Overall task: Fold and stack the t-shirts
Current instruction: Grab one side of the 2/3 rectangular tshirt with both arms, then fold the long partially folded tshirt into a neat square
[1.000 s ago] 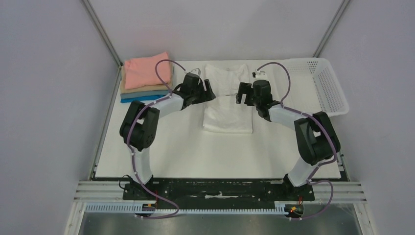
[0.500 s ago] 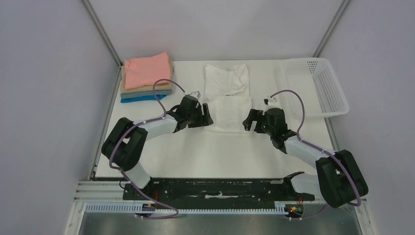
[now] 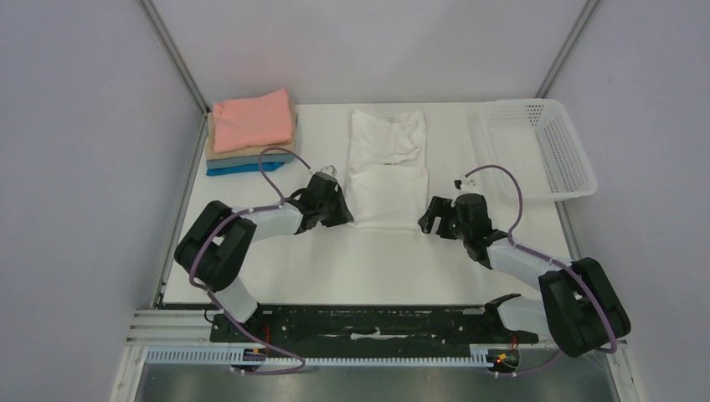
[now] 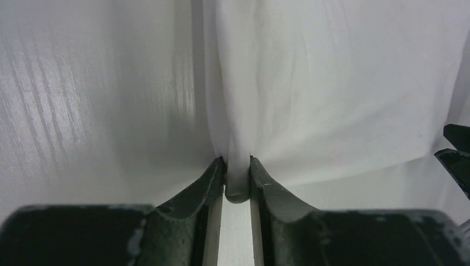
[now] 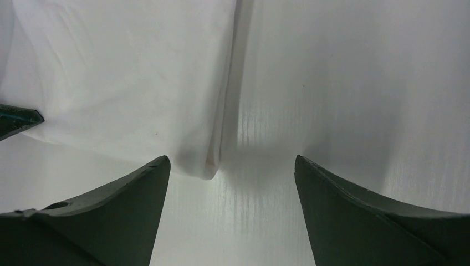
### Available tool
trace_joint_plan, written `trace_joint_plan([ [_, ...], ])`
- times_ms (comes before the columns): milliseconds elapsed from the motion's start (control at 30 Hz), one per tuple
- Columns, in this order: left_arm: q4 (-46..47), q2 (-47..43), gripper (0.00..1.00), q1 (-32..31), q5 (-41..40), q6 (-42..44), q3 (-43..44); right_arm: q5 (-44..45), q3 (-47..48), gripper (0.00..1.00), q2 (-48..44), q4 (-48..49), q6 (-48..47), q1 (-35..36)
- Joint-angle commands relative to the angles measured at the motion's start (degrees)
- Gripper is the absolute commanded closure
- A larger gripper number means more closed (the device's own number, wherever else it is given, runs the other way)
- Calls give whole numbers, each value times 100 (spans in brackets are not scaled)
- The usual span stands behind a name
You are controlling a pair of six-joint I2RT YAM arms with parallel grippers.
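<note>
On the table (image 3: 335,260), white t-shirt (image 3: 387,172), folded. Near-left corner pinched tight in the left gripper (image 4: 237,177); near-right corner between the right gripper (image 5: 231,183) and its wide-spread fingers, touching neither.

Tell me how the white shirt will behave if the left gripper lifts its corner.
Probably floppy: the white shirt is thin and wrinkled, bunching into a pleat in the left gripper. Lifted by one corner, it would likely drape and lose its fold. Probably light, given the thin layers.
</note>
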Motion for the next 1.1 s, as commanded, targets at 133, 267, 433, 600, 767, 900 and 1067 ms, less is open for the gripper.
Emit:
trace_joint_plan([
  [133, -18, 166, 85, -15, 16, -315, -352, -384, -274, 32, 93, 453, 410, 11],
  [267, 72, 222, 89, -23, 75, -392, -369, -715, -272, 43, 375, 751, 530, 92],
  [433, 184, 261, 97, -21, 103, -473, -362, -959, -410, 64, 544, 1043, 613, 296],
  [600, 271, 197, 98, -32, 156, -523, -369, -1083, -588, 100, 695, 1213, 680, 310],
  [767, 167, -486, 98, -57, 47, -537, -975, -1067, -818, 100, 235, 603, 436, 327],
  [900, 68, -1440, 98, -497, -266, -792, -1883, -926, -1231, 100, -718, -404, 123, 460],
  [1067, 13, -3079, 98, -1837, -978, -1846, -2991, -673, -1844, 100, -2160, -1393, 774, 1580],
])
